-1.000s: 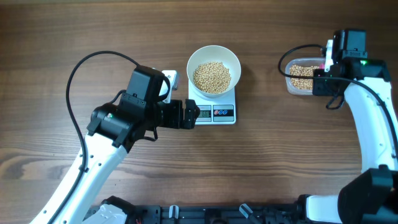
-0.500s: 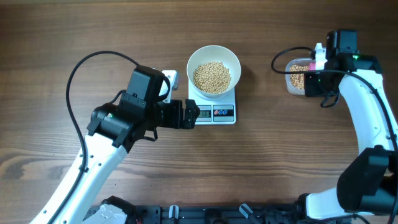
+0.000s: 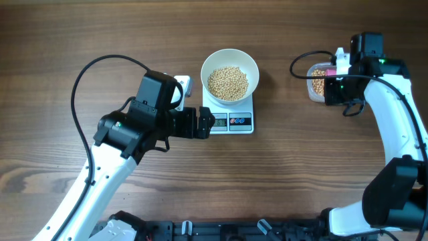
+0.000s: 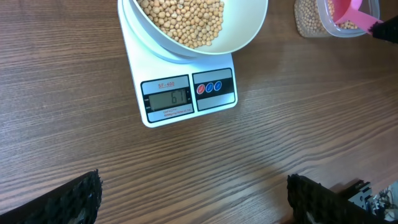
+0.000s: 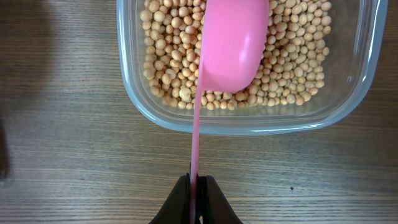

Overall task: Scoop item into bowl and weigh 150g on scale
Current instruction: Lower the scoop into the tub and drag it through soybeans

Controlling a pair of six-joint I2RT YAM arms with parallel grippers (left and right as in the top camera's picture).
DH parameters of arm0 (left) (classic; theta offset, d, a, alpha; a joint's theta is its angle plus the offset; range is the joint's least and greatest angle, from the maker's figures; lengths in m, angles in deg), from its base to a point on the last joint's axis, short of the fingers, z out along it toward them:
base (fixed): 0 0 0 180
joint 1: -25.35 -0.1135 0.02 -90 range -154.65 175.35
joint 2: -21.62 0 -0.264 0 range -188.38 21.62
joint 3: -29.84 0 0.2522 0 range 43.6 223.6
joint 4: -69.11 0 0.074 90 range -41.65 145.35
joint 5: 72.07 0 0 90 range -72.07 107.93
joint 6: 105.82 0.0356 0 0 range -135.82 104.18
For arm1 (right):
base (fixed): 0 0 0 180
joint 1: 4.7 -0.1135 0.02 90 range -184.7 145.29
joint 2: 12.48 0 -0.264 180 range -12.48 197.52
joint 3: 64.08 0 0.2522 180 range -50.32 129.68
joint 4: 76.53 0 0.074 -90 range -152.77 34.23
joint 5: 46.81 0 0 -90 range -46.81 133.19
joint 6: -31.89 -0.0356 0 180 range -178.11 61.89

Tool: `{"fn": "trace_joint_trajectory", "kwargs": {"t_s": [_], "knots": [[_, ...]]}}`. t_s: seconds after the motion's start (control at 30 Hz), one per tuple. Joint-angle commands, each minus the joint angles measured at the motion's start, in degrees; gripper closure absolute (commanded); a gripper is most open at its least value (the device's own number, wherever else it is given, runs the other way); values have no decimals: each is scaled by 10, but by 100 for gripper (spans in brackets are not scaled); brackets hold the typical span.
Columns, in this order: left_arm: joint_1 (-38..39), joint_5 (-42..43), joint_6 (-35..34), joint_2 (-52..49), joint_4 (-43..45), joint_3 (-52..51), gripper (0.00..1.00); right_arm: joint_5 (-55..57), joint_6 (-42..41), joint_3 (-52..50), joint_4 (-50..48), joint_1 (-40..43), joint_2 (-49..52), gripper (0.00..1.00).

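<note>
Two arms work a wooden table (image 3: 301, 167). On the left, the left gripper (image 4: 196, 202) is held high just in front of the scale (image 4: 186, 93), with its jaws spread wide, nothing between them and touching nothing. Only its two dark fingertips (image 4: 78, 199) show in the wrist view, cut off by the bottom edge. The scale is white and square, with its display and button panel facing that gripper. The display shows two digits, but they are too hard to read. The bowl (image 4: 245, 34), white and deep, stands on the scale platform with a good heap of tan beans (image 4: 183, 18) in it. Its far rim is cut off in the wrist view, and it is whole from overhead. Well apart to the right is a clear plastic container (image 5: 249, 121) with more beans across its floor. The right gripper (image 5: 198, 186) has its jaws pinched together on the thin handle of a pink scoop (image 5: 233, 43). The scoop's head is down inside the container among the beans, and I can't tell whether it carries any. From overhead the right arm covers much of the container, and the scoop is only a pink sliver.
</note>
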Motion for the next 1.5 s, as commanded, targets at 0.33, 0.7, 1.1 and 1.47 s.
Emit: {"fn": "trace_joint_trajectory", "kwargs": {"t_s": [0.33, 0.7, 1.1, 1.47], "knots": [[3, 5, 12, -2, 1, -2, 0, -160, -11, 9, 0, 62, 6, 96], [3, 5, 12, -2, 1, -2, 0, -235, -37, 9, -1, 127, 6, 96], [3, 5, 12, -2, 2, -2, 0, -326, -38, 9, -2, 178, 7, 96], [3, 5, 12, -2, 1, -2, 0, -398, -52, 9, -1, 240, 7, 96]]}}
